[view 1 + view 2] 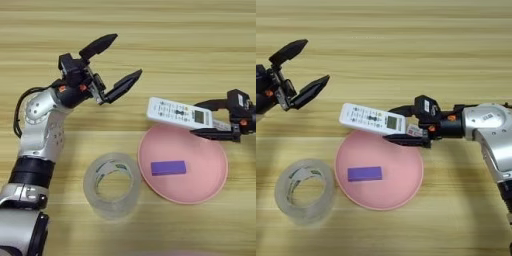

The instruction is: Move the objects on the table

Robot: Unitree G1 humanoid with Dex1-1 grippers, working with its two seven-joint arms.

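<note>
My right gripper (pixel 388 125) is shut on the screen end of the white remote (pixel 370 118), one finger on each long side. It holds the remote level over the far rim of the round pink plate (pixel 401 182), with the button end pointing left. A clear tape roll (pixel 304 212) stands on the table to the left of the plate. My left gripper (pixel 127 54) hangs open over the table at the far left, well away from the remote, with nothing between its fingers.
A small purple block (pixel 364 173) lies flat in the left half of the plate. The light wood table (pixel 190 45) fills the view. My left forearm (pixel 42 135) runs down the left side, close to the tape roll.
</note>
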